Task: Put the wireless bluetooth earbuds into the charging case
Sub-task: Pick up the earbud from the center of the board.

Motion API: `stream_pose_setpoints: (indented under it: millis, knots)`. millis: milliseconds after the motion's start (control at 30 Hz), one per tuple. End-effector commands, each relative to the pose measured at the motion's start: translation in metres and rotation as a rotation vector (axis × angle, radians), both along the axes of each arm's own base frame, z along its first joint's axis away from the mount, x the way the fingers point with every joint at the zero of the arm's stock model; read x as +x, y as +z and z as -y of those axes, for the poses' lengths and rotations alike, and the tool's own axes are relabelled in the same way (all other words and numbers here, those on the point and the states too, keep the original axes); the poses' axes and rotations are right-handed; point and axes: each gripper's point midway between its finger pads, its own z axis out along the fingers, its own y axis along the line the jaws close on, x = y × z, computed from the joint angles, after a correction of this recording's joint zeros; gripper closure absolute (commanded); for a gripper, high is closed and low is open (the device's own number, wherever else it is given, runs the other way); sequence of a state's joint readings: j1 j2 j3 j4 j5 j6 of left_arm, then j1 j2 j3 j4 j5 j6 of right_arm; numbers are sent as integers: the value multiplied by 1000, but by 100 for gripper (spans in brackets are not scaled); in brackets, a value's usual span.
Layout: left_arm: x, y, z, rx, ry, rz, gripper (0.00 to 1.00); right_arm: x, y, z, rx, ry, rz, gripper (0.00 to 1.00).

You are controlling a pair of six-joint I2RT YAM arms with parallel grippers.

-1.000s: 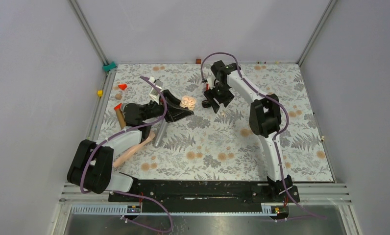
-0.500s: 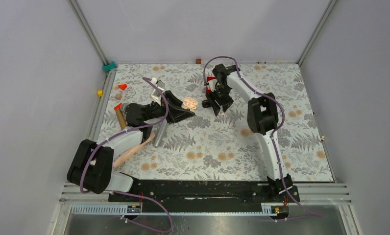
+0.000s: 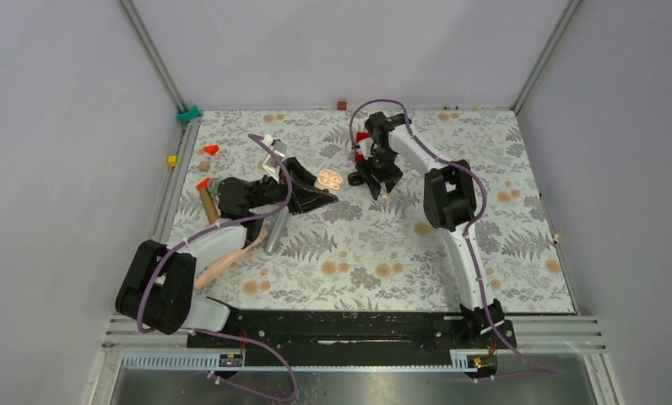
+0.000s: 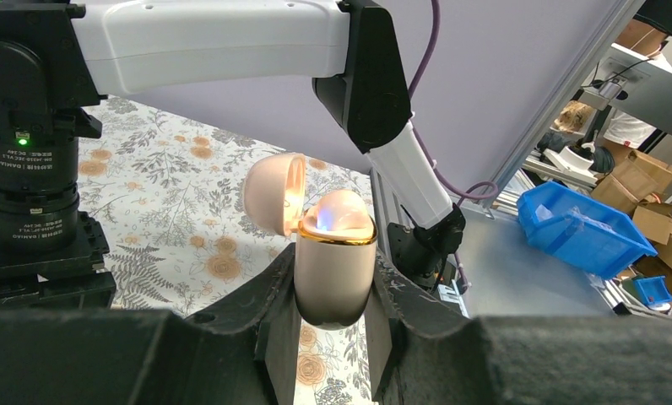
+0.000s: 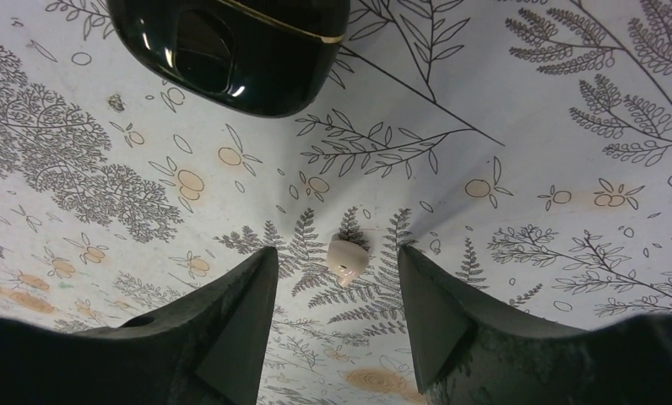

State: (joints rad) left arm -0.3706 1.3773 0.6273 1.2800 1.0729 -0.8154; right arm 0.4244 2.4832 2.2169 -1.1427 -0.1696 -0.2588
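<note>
Fern-and-flower cloth (image 3: pixel 383 245) covers the table. Over its far half, a little left of centre, the charging case (image 4: pixel 334 270) is held clear of the cloth. It is a pale pinkish pebble with a gold rim, its lid (image 4: pixel 273 192) swung open to one side. One earbud (image 4: pixel 337 213) sits in the case's mouth, with a blue light glowing at its edge. The left gripper (image 4: pixel 333 287) pinches the case's lower body, a finger pressed on each side.

Just to the right, the loose earbud (image 5: pixel 347 260), pale like the case, lies on the cloth. The right gripper (image 5: pixel 335 257) hangs low over it with its fingers spread, one on either side, neither touching it. A glossy black shell (image 5: pixel 231 51) with a thin gold line lies on the cloth just beyond that earbud. Red wedges (image 3: pixel 210 149) lie near the far left corner.
</note>
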Motion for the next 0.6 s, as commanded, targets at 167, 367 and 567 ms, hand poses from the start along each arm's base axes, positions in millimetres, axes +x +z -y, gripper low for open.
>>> stream_pose_setpoints:
  millis: [167,367,567]
  knots:
    - [-9,16,0,-20,-20,98,100,5,2,10,-28,135,0,40]
    - [-9,16,1,-17,-25,95,100,1,0,16,-45,216,-33,40]
    - [-10,15,1,-16,-28,93,100,-3,0,16,-52,272,-46,41]
